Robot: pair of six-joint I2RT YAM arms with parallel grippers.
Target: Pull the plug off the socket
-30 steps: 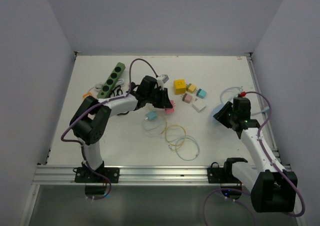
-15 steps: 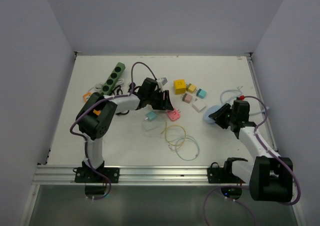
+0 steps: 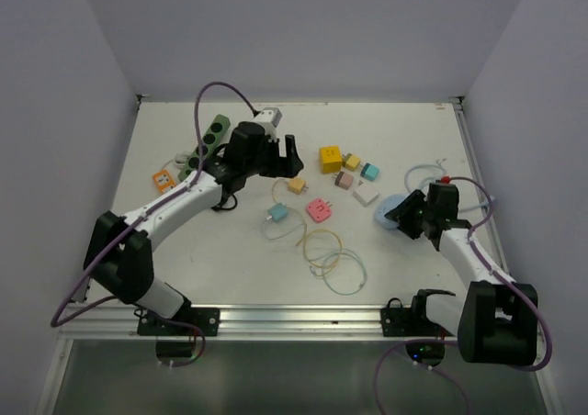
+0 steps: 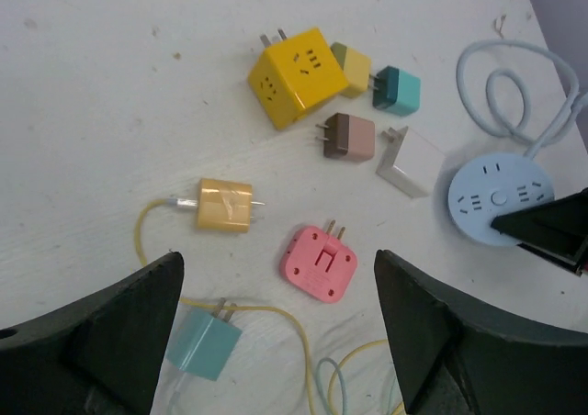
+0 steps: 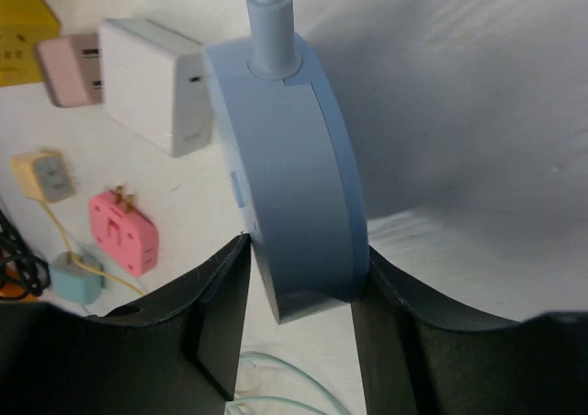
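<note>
The round light-blue socket (image 3: 395, 204) (image 4: 501, 195) (image 5: 285, 158) rests tilted at the right of the table, its cable looping behind it. My right gripper (image 3: 405, 216) (image 5: 303, 242) is shut on its edge, one fingertip against each face. The pink plug (image 3: 319, 210) (image 4: 318, 263) (image 5: 124, 231) lies loose on the table, prongs showing, well apart from the socket. My left gripper (image 3: 285, 165) (image 4: 277, 277) hangs wide open above the table, up and left of the pink plug, holding nothing.
A yellow plug (image 3: 297, 185) and a teal plug (image 3: 277, 215) lie near the pink one, with their thin cables (image 3: 331, 254) coiled in front. A yellow cube adapter (image 3: 330, 158), small chargers, a white adapter (image 3: 365, 194) and a green power strip (image 3: 207, 144) sit farther back.
My left gripper opened, left the pink plug on the table and drew back up and to the left. The right gripper stayed on the blue socket, its jaws loosening a little.
</note>
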